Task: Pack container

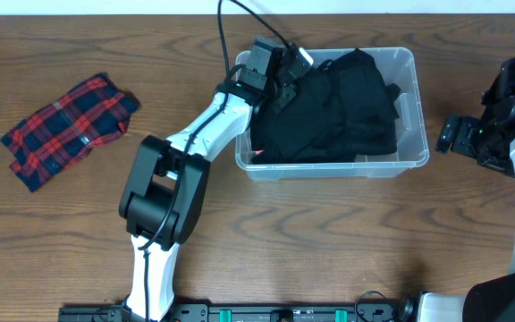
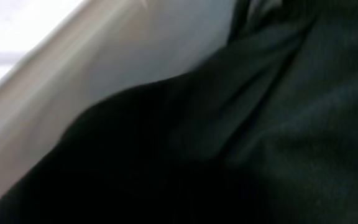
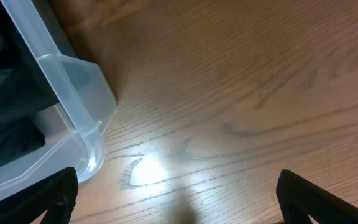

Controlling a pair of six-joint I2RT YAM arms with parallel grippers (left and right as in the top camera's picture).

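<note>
Right, nearest to us the left arm (image 1: 164, 192) rises from the near edge of the tabletop (image 1: 329, 250) and stretches away toward the middle. Over on the left lies a crumpled red-and-blue plaid cloth (image 1: 70, 130), well apart from everything else.

Now the container (image 1: 333, 168): it sits right of centre, toward the far side, and it is heaped with black clothing (image 1: 338, 112) that covers nearly all of its floor. There is a tiny reddish speck at its near-left corner, too small to make out.

The left hand (image 1: 280, 80) is down at the container's far-left corner, pressed into that dark pile. Its wrist camera gives only blurred black fabric and a pale strip of container wall; the fingers are hidden, so I cannot tell whether they are apart or together.

The right hand (image 1: 450, 136) hangs just right of the container, outside it. Its two dark fingertips (image 3: 61, 193) are cut off at the frame's lower corners, spread wide over bare wood, holding nothing.
</note>
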